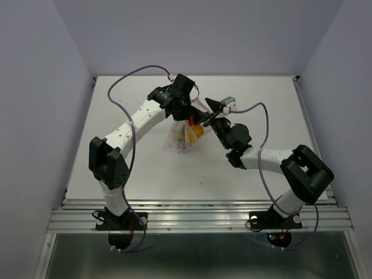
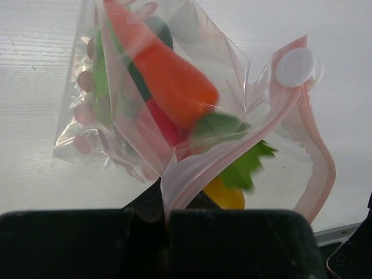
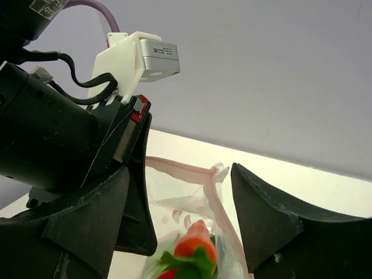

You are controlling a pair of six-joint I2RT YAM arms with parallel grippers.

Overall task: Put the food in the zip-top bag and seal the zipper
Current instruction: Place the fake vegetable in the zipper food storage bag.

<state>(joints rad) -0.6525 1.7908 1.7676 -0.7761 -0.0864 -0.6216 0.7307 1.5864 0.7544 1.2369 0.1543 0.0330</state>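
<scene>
The zip-top bag (image 1: 177, 139) hangs in mid-table, lifted by my left gripper (image 1: 187, 113), which is shut on the pink zipper (image 2: 232, 154) at one end (image 2: 164, 212). Through the clear plastic I see food: the red-orange carrot (image 2: 168, 75), a red piece (image 2: 163, 125), light green (image 2: 102, 75), and the yellow-orange round one (image 2: 226, 196) by the mouth. The white slider (image 2: 295, 67) sits at the zipper's far end. My right gripper (image 1: 210, 113) is open (image 3: 180, 174), its fingers either side of the zipper (image 3: 180, 170) and carrot (image 3: 195, 245), touching neither.
The bag's mouth gapes, its two pink strips apart. The left arm's black gripper body (image 3: 58, 133) crowds close to my right gripper's left finger (image 3: 87, 221). White tabletop (image 1: 261, 104) surrounds the bag; grey walls stand behind and at both sides.
</scene>
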